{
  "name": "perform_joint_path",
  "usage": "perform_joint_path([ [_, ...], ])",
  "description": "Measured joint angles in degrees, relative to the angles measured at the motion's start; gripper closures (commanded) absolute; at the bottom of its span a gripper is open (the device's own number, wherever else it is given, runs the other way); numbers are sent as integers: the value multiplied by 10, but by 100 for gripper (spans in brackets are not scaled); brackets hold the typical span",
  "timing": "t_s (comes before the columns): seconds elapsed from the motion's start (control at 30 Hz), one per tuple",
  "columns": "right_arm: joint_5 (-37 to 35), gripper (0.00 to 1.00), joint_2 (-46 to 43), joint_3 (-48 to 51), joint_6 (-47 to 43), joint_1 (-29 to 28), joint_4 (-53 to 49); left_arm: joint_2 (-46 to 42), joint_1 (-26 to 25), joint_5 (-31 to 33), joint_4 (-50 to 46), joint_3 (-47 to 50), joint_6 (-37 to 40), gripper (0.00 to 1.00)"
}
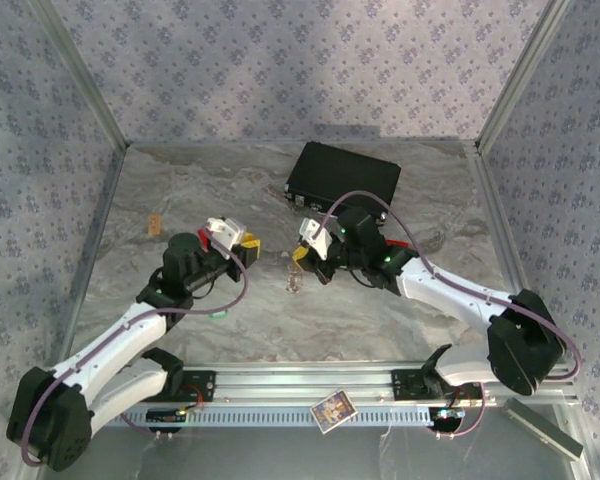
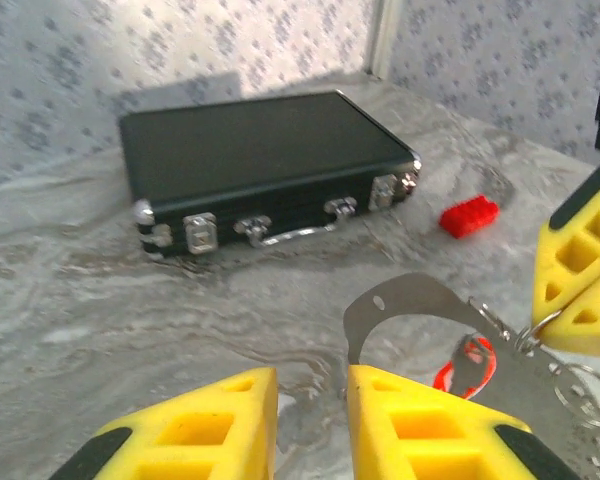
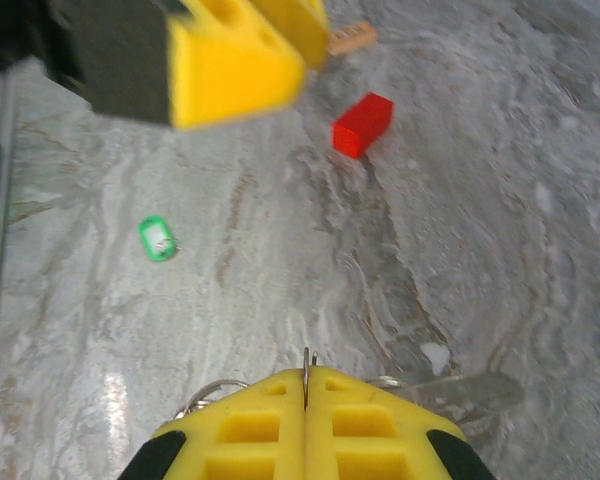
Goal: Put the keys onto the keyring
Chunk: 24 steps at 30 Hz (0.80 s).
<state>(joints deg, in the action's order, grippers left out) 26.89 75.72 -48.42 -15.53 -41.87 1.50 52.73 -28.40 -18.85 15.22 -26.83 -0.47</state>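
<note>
My right gripper (image 3: pixel 306 385) is shut on the thin wire of the keyring (image 3: pixel 306 362), whose silvery loops show on both sides of its yellow fingers. In the left wrist view the keyring (image 2: pixel 577 384) hangs from the right gripper's fingers (image 2: pixel 580 290), together with a flat curved grey metal piece (image 2: pixel 410 298) and the red key (image 2: pixel 468 366). My left gripper (image 2: pixel 312 400) stands close before them, open by a narrow gap with nothing in it. The grey piece's end meets its right fingertip (image 2: pixel 375 385). The green key (image 3: pixel 157 239) lies alone on the table.
A black case (image 2: pixel 265 160) lies at the back of the marble table (image 1: pixel 380 320). A red brick (image 2: pixel 468 215) sits near the grippers, and a small tan block (image 1: pixel 154 222) lies at the left. Patterned walls close in three sides.
</note>
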Motion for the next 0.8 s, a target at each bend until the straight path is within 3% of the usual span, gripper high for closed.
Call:
perform_joint_path([
  [0.23,67,100,-15,7,-22,0,21,19,-1,-81,35,13,16,64],
  [0.43,86,100,-20,7,-36,-2,22,23,-14,-134,47,28,40,65],
  [0.8,101,100,-35,7,-75,-9,6,31,-63,-167,45,28,101,68],
])
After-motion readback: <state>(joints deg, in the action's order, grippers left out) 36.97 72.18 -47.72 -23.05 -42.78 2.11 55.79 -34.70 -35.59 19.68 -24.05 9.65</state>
